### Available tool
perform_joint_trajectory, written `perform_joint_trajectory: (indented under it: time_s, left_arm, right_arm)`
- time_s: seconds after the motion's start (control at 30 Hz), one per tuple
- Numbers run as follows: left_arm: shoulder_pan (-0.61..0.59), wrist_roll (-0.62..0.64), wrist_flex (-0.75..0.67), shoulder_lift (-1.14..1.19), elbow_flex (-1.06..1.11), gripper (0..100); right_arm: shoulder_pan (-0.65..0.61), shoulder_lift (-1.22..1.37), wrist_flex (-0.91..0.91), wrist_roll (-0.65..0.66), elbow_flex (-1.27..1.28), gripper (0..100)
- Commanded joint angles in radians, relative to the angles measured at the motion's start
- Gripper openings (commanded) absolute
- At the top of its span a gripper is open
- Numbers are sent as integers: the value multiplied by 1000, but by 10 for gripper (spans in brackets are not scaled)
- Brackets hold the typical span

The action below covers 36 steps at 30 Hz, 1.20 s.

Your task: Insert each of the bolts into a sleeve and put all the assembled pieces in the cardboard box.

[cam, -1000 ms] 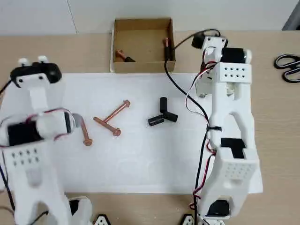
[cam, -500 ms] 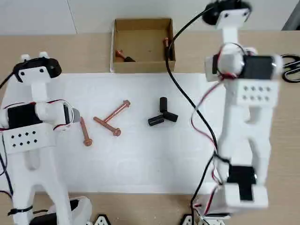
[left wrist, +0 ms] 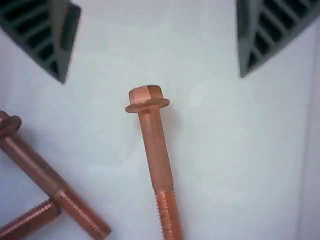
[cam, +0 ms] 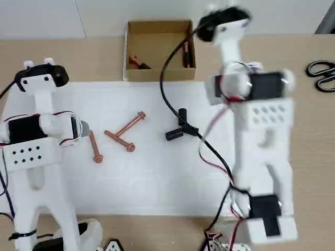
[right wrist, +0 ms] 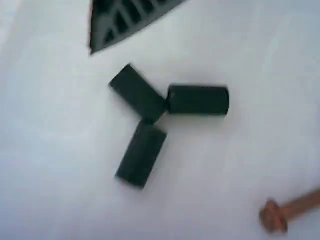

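**Tan counter, white mat, bolts and sleeves loose**

Tan counter (cam: 303,130) carries a white mat (cam: 157,183). Left arm (cam: 34,157) is over the mat's left side, right arm (cam: 259,136) over its right side. Cardboard box (cam: 159,74) sits at the mat's far edge with two copper pieces (cam: 137,61) inside. Scissors (cam: 320,73) lie on the counter at the far right. Left gripper (left wrist: 151,74) is spread apart above one bolt (left wrist: 155,160) flat on the mat. Two more bolts (cam: 123,133) touch in a V nearby. Three black sleeves (right wrist: 150,115) touch in a cluster mid-mat. Right gripper (right wrist: 125,25): state cannot be told.
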Motion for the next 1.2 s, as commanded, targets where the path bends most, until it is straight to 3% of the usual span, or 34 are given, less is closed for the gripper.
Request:
perform_joint_trajectory:
  time_s: [0.0, 0.4, 1.17]
  left_arm:
    - [-5, 0, 3, 2, -45, 210]
    - [-5, 0, 5, 2, -45, 210]
    - [-3, 0, 6, 6, -44, 210]
  right_arm:
    - [-35, 90, 4, 0, 3, 270]
    - [-140, 357, -108, -175, 2, 270]
    - [-177, 650, -314, -278, 2, 260]
